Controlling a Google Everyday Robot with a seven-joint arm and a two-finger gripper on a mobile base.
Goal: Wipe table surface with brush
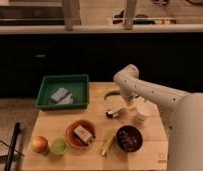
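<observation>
If you count what sits on the table surface [55,120], you get one of each. There is one green tray [47,98] at the back left with a grey block [60,94] and something pale beside it inside. One orange bowl [71,135] sits front centre holding a boxy item [83,133]. One dark bowl [129,138] is to its right, and one white cup [142,112] stands behind that bowl. At the front left corner are one orange fruit [40,144] and one green round thing [58,146] just beside it. One small bunch of pale stalks [108,144] lies between the two bowls. One green curved thing [111,93] lies at the back, near the arm. You have one brush [113,113], and it is mid-right, dark head to the left, between the tray and the cup. One white arm [147,91] comes in from the right, bends at a raised elbow over the back edge and points down. Its gripper [124,104] hangs just above and right of the brush's head. You cannot tell whether it is clamped on the handle or apart from it.
</observation>
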